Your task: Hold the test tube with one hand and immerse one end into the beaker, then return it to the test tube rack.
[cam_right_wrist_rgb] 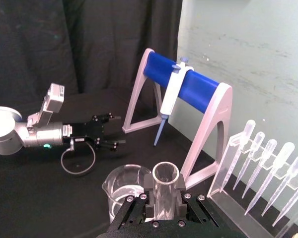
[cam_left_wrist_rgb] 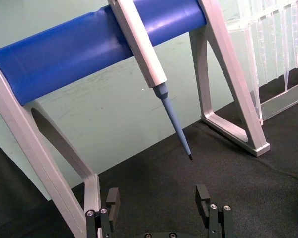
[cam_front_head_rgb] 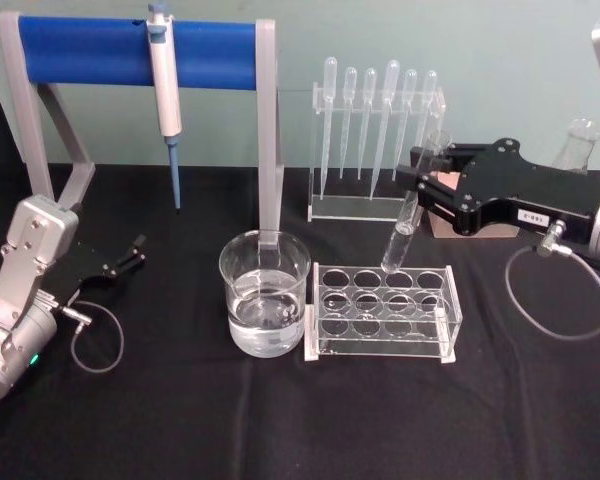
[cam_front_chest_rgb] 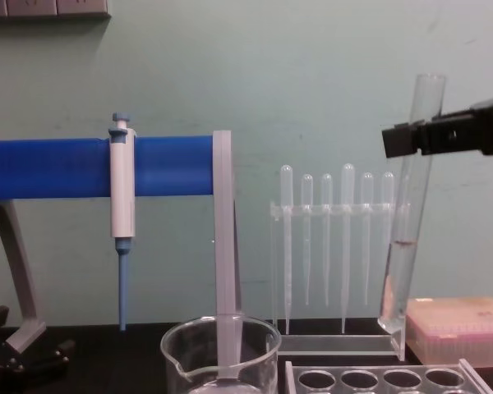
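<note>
Shows the right gripper, reaching in from the right, with jaws closed on the test tube a little below its open rim. Holds the tube aloft and tilted, rim leaning right, round bottom hanging just above the rear row of the test tube rack and clear of it. Shows, in the chest view, a little clear liquid in the tube's lower end. Places the beaker, part-filled with clear liquid, just left of the rack; touching or not, cannot tell.

Reads as a carry between rack and beaker; direction not decidable here. For the dip: raise the round end above the beaker rim, travel left, bring the tube nearer upright, then lower through the middle of the mouth, away from wall and spout. For the return: centre the bottom over an open hole and take out the tilt before lowering; release only once seated.

Beyond: pipettes in a clear holder close behind the gripper, a likely snag on any backward swing; grey leg of the blue stand directly behind the beaker; pipettor hanging from its bar farther left, well apart. Flask and pink box behind the right arm. At far left, the left gripper parked above the black cloth, jaws wide apart, holding nothing, well clear of the path.
</note>
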Robot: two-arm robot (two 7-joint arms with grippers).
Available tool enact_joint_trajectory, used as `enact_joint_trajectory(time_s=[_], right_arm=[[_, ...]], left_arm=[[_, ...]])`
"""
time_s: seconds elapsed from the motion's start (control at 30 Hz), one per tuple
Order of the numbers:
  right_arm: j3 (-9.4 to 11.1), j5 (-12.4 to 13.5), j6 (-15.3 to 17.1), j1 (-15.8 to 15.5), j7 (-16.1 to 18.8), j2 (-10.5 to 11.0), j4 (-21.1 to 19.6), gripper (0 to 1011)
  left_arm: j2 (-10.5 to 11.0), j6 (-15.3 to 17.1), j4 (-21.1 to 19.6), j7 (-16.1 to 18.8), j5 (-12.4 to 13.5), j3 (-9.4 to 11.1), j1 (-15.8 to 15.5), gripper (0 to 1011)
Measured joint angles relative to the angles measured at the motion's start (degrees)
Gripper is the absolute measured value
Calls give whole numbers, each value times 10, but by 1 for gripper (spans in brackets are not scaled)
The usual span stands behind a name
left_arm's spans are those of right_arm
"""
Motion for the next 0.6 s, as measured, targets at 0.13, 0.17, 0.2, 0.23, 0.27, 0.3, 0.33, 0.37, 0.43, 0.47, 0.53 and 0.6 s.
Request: enact_joint_trajectory(time_s=[0.13, 0.17, 0.2, 0.23, 0.27, 0.3, 0.33, 0.37, 0.43, 0.47, 0.53, 0.6], right_arm=[[-6, 6, 1, 9, -5, -1, -3, 241], [-9, 8, 4, 15, -7, -2, -4, 241], [-11, 10, 6, 18, -8, -3, -4, 241], [-13, 12, 8, 21, -8, -4, -5, 241], [-16, 13, 10, 25, -9, -5, -5, 241], [-21, 15, 15, 31, -10, -8, -6, 241], [-25, 16, 18, 36, -11, -11, -6, 241], [-28, 16, 21, 41, -12, -13, -6, 239], [-40, 17, 27, 54, -14, -20, -6, 241], [-44, 17, 30, 59, -15, -23, -6, 241], [-57, 18, 39, 76, -18, -35, -1, 241], [-69, 21, 48, 91, -21, -48, 6, 241]], left_arm=[[0, 0, 0, 0, 0, 0, 0, 1000], [0, 0, 0, 0, 0, 0, 0, 1000], [0, 0, 0, 0, 0, 0, 0, 1000], [0, 0, 0, 0, 0, 0, 0, 1000], [0, 0, 0, 0, 0, 0, 0, 1000], [0, 0, 0, 0, 0, 0, 0, 1000], [0, 0, 0, 0, 0, 0, 0, 1000], [0, 0, 0, 0, 0, 0, 0, 1000], [0, 0, 0, 0, 0, 0, 0, 1000], [0, 0, 0, 0, 0, 0, 0, 1000], [0, 0, 0, 0, 0, 0, 0, 1000], [0, 0, 0, 0, 0, 0, 0, 1000]])
